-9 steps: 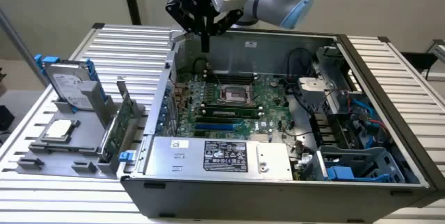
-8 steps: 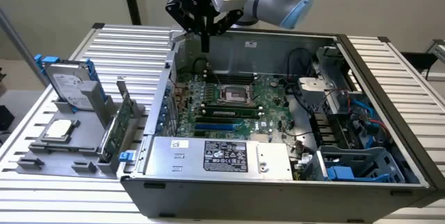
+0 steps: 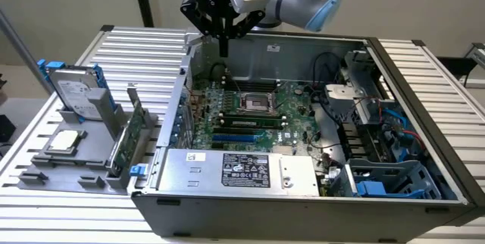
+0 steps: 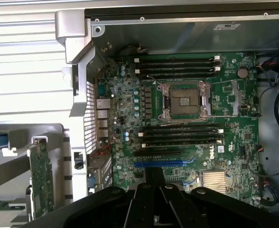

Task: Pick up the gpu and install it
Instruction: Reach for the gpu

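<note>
Slatted table: open case holds motherboard; gpu upright in grey rack alongside; fingers together, empty, above case.

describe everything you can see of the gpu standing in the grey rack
The gpu is a thin flat card with a green circuit board face and a silver metal bracket at one end. It stands on edge in the grey holder, beside the open computer case on the exterior view's left. Only the holder touches it.
</note>
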Motion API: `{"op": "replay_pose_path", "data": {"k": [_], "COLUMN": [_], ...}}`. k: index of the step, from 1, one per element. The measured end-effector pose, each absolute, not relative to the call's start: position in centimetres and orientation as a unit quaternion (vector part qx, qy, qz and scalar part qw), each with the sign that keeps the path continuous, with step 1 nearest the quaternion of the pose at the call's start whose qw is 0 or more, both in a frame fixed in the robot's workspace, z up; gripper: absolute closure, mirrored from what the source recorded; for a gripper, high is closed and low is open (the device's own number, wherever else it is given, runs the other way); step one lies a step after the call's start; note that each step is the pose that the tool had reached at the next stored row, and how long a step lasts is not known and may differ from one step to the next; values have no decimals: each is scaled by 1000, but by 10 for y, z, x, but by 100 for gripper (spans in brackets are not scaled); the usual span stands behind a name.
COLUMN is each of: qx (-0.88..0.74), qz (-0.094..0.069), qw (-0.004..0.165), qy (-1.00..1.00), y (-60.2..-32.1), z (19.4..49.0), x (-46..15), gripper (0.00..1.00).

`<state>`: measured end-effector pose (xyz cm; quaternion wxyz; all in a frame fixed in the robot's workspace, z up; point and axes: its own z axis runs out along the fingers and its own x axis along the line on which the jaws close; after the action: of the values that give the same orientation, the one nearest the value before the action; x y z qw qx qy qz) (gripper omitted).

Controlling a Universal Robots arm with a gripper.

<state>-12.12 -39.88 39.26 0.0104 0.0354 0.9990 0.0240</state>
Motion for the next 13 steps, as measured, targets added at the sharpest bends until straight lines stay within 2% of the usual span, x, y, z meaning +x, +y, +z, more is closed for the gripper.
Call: {"op": "replay_pose_path", "data": {"k": [6, 13], "qx": [35, 35], "qz": [24, 21], "qw": [10, 10], "qy": [999, 999], "y": [-401, -416], "z": [393, 393], "x": [-122, -134], "gripper": [89, 89]}}
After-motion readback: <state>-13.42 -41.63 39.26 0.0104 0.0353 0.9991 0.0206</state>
